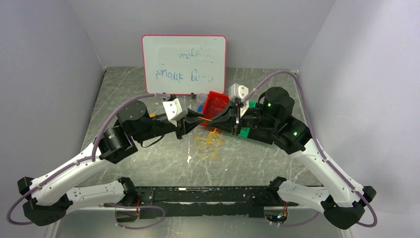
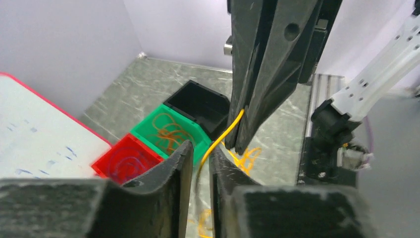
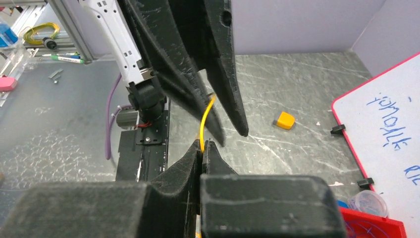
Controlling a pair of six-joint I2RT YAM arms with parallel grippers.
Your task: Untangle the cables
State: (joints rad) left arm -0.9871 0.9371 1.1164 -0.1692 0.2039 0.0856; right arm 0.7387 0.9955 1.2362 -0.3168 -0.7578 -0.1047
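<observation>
With right pincer (image 3: pixel 202 144) pinched shut on yellow cable (image 3: pixel 204 116) and left pincer (image 2: pixel 201 148) narrowly open around it, close left, then draw slowly apart above tangle (image 1: pixel 208 141) on bench (image 1: pixel 163 163).

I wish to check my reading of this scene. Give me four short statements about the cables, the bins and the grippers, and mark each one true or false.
1. The right gripper is shut on the yellow cable. True.
2. The green bin is empty. False: orange cable loops lie in it.
3. The green bin stands between the red bin and the black bin. True.
4. Every cable is already in a bin. False: an orange tangle lies on the table.
</observation>
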